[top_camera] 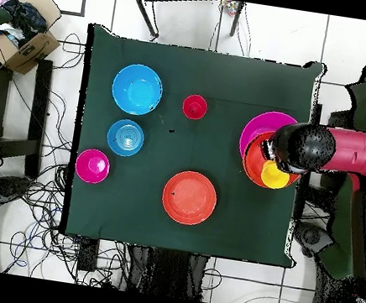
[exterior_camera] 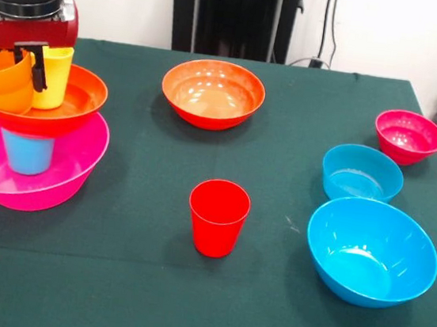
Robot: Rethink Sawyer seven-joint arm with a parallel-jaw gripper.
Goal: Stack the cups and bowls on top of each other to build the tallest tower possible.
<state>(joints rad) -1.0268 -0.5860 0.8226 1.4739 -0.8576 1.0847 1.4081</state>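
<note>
At the left edge the tower stands: a large pink bowl (exterior_camera: 62, 168) (top_camera: 263, 124) holds a light blue cup (exterior_camera: 26, 153), and an orange-red bowl (exterior_camera: 78, 106) (top_camera: 254, 171) rests on that cup. In this bowl a yellow cup (exterior_camera: 54, 75) (top_camera: 274, 175) stands upright beside a tilted orange cup (exterior_camera: 1, 83). My gripper (exterior_camera: 29, 68) (top_camera: 267, 150) reaches down at the orange cup's rim. A red cup (exterior_camera: 218, 215) (top_camera: 195, 107) stands alone mid-table. Loose bowls: orange-red (exterior_camera: 213, 91) (top_camera: 190, 197), large blue (exterior_camera: 372, 252) (top_camera: 137, 89), small blue (exterior_camera: 362, 173) (top_camera: 126, 137), small magenta (exterior_camera: 408, 137) (top_camera: 93, 164).
The dark green table (exterior_camera: 124, 280) reaches the left border of the front view. A cardboard box (top_camera: 24, 41) and cables lie on the floor beside the table.
</note>
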